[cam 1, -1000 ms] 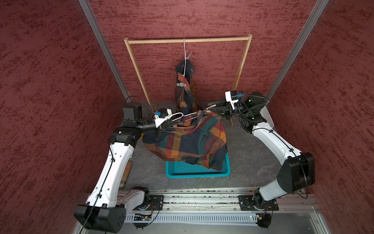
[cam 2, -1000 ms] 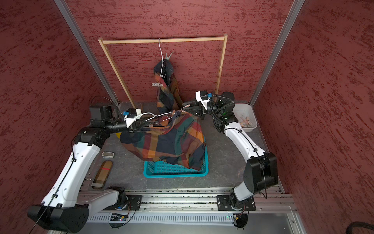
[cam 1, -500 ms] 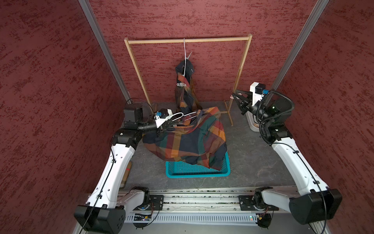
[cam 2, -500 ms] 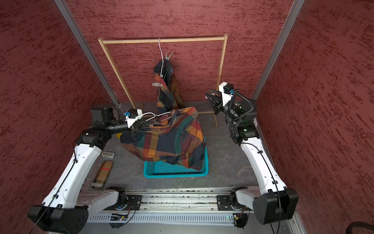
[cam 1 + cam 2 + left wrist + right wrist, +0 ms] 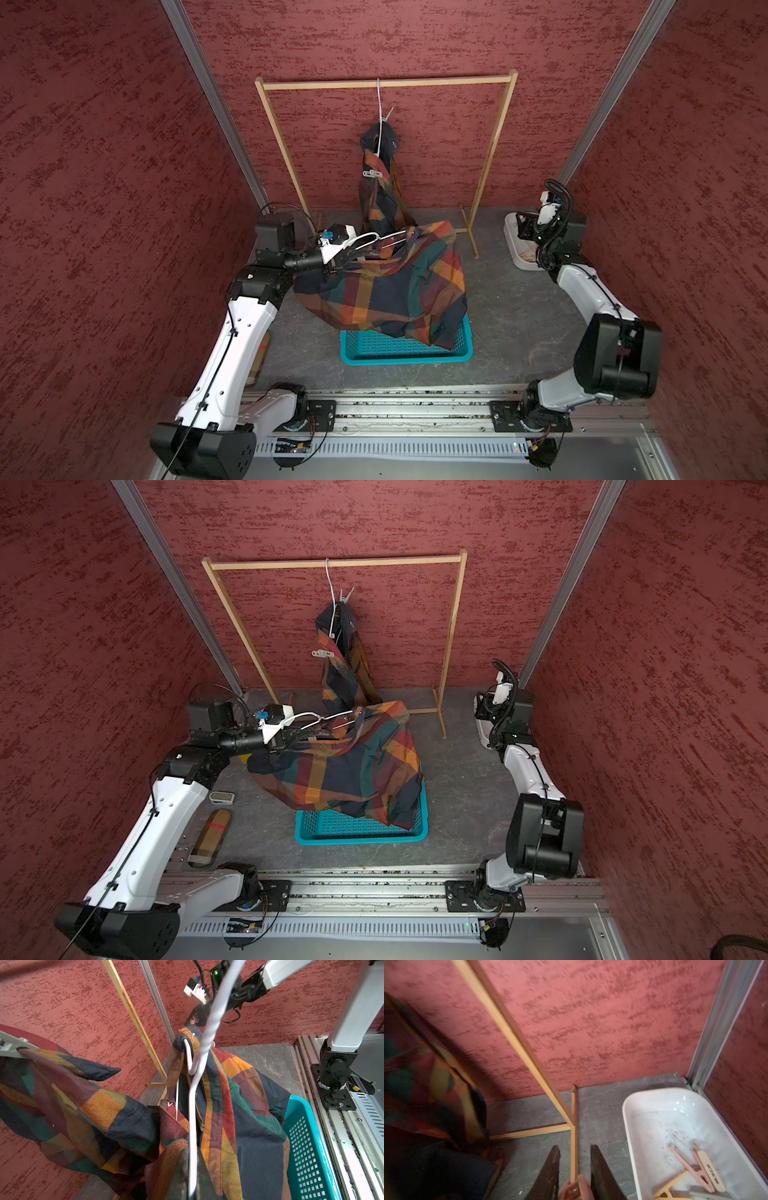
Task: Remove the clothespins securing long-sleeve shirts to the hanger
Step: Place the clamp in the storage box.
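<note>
Pink plastic, a clothespin, sits pinched between the slightly parted jaws of the right pincer, which hovers near the rim of the white tray where other clothespins lie. A second ago this pincer was up against the plaid shirt, and it has since swung well away from it to the corner. The left pincer stays pressed tight on the white wire hanger, the plaid shirt draped from it with its hem over the teal basket below, while beyond its tips a second shirt hangs on the wooden rack with a pale clothespin clipped to it.
</note>
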`<state>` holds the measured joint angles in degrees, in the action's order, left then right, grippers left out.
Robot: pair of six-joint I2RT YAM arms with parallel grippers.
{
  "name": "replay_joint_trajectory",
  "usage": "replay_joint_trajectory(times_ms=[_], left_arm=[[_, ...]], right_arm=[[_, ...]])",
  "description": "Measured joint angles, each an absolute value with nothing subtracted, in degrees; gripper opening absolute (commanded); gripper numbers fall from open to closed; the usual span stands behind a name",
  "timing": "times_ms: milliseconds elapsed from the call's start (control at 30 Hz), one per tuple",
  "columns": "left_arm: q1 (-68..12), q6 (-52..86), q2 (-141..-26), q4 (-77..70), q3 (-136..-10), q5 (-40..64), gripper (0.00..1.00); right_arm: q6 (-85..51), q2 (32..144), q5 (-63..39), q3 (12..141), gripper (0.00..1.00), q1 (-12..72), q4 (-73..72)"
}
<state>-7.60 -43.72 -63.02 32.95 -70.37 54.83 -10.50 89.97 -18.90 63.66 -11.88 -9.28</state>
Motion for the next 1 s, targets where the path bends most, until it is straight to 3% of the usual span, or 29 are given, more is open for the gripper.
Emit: replay_joint_trajectory(times_ms=[467,600,733,1000], left_arm=[[-9.1,-43.7,-63.1,32.9,-70.4,53.4,0.00],[-9.4,-43.8,-63.5,33.0,-70.4,52.9,0.00],[-9.5,-43.8,-63.5,33.0,-70.4,52.4,0.00],[-9.7,-43.8,-63.7,33.0,-70.4,52.1,0.00]], right_arm=[[-12.8,111.5,-11.8,70.8,0.00,-17.3,-10.8],[-13.6,115.8,-11.3,73.2,0.18,-17.4,-10.7],[-14.4,117.3,-11.3,73.5,0.55,-17.5,-10.6],[-15.7,114.5,-11.4,69.8,0.59,-17.6,-14.2]])
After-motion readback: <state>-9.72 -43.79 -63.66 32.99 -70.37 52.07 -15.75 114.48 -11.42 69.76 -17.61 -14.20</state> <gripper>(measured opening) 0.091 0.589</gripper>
